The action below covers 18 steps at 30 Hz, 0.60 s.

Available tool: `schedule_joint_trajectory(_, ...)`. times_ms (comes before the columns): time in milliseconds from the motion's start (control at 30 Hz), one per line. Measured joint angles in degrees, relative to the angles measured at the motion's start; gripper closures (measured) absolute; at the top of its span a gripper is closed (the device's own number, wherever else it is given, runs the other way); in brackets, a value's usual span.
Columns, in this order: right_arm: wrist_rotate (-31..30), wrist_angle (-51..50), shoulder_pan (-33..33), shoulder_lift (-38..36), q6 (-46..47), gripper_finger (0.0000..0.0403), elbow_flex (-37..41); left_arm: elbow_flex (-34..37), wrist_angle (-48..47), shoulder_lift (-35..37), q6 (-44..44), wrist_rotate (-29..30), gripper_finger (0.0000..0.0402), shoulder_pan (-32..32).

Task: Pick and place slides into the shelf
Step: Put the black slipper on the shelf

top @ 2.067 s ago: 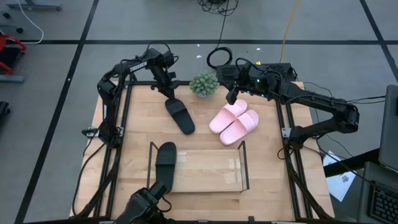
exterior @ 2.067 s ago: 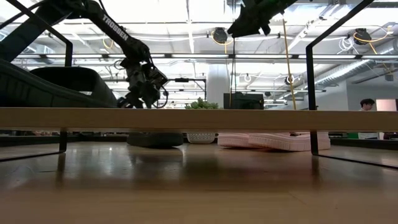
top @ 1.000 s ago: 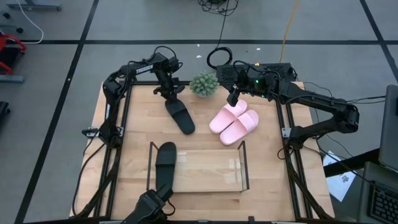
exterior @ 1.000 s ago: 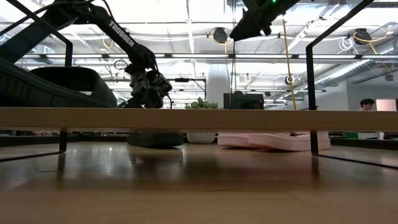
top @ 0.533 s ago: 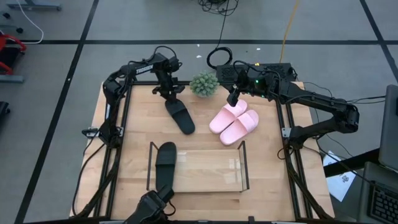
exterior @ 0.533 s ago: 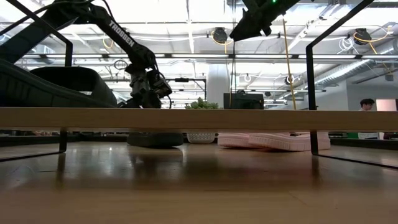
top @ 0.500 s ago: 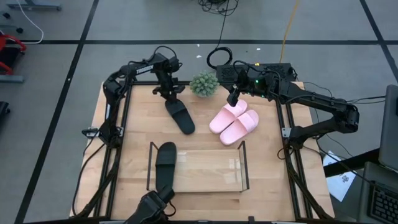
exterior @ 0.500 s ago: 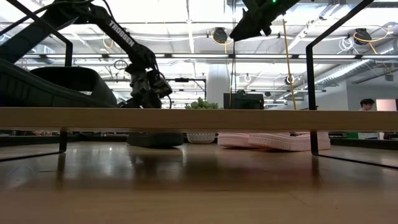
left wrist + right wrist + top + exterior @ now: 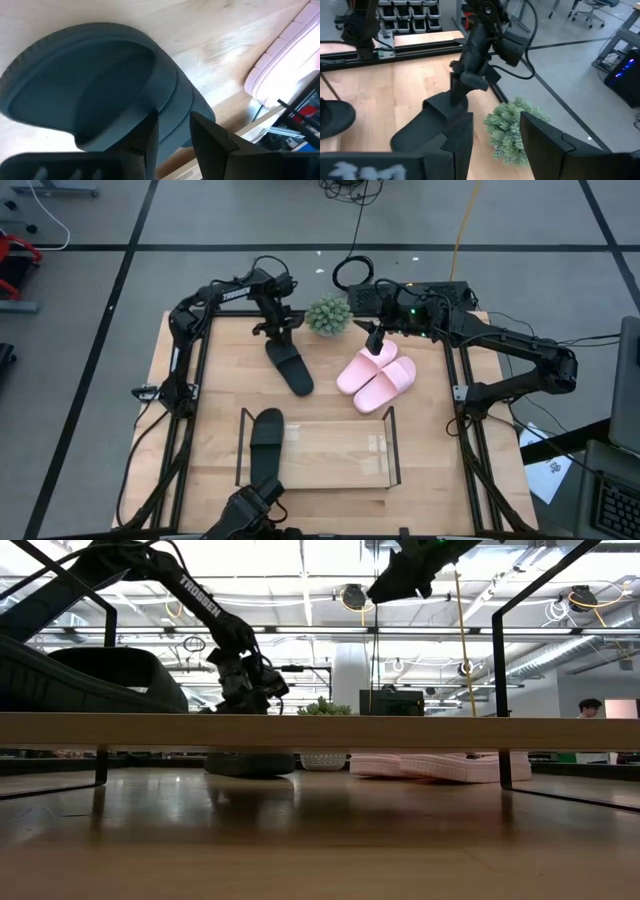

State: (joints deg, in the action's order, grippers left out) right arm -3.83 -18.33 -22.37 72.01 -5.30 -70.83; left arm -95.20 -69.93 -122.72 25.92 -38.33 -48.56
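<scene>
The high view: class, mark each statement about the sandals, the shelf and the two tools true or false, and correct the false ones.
1. One black slide lies at the left end of the shelf. True.
2. Both pink slides are already in the shelf. False: they lie side by side on the table, beyond the shelf's far right corner.
3. The left tool is at the far end of the second black slide, which lies on the table. True.
4. The right tool holds a pink slide in the air. False: it hangs empty above the pink pair's far end.
5. The small green plant stands inside the shelf. False: it stands at the table's far edge, between the two arms.
</scene>
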Motion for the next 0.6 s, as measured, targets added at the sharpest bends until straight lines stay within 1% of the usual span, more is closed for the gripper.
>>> schedule_joint_trajectory(133,1.10,-0.02,0.00,0.00,-0.06,0.0250,0.00,0.00,-0.28,0.01,1.70,0.71,0.0291,-0.53)
schedule_joint_trajectory(300,1.13,-0.58,0.00,0.00,-0.27,0.0250,0.00,0.00,-0.29,0.03,3.08,1.02,0.0291,-1.01)
schedule_joint_trajectory(467,1.13,-0.62,0.00,0.00,-1.20,0.0250,0.00,0.00,-0.20,0.03,4.71,2.99,0.0291,-1.69)
schedule_joint_trajectory(600,1.13,-0.63,0.00,0.00,-1.42,0.0250,0.00,0.00,-0.30,0.05,5.36,3.49,0.0291,-1.88)
